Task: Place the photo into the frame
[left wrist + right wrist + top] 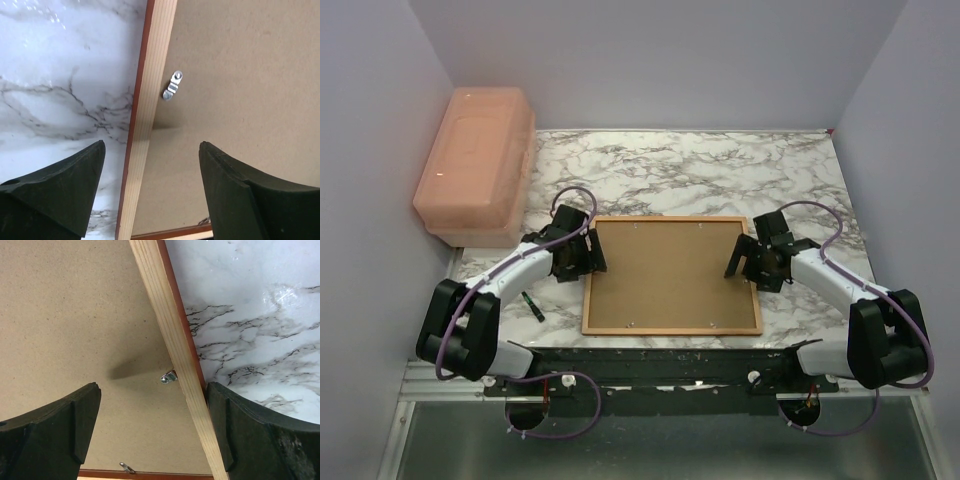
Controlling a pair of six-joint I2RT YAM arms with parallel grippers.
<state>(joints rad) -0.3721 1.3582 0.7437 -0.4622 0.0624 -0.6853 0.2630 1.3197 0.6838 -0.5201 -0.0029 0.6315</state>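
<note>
The frame (672, 331) lies back-up in the middle of the marble table, its light wood rail around a brown backing board (670, 272). The photo is hidden. My left gripper (592, 255) hangs open over the frame's left rail (145, 125), one finger above the marble and the other above the board. A small metal clip (172, 85) sits on the board beside that rail. My right gripper (738, 262) stands open astride the right rail (170, 335), near another clip (169, 377). Neither gripper holds anything.
A pink plastic box (475, 165) stands at the back left, against the wall. A small dark green pen (533, 305) lies on the table beside the left arm. Grey walls close in both sides and the back.
</note>
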